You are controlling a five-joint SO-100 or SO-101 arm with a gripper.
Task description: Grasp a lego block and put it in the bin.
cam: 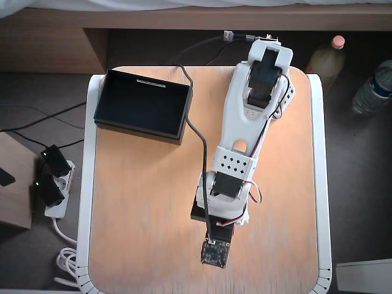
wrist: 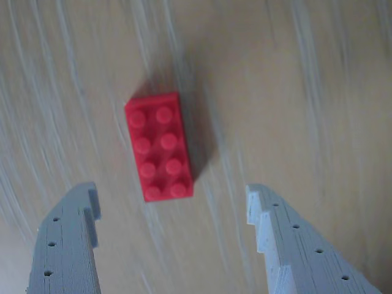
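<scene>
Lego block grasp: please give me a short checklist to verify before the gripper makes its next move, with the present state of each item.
1. Gripper open wide enough: ok, the two fingers stand far apart, wider than the lego block.
2. Block between the finger lines: ok, in the wrist view it lies ahead of the gap, a little toward the left finger.
3. Fingers around the block: not ok, both tips are short of it.
4. Block lying flat, studs up: ok.
5. Bin free to receive: ok, in the overhead view its inside looks empty.
6. Block seen from overhead: cannot tell, the arm covers that spot.
</scene>
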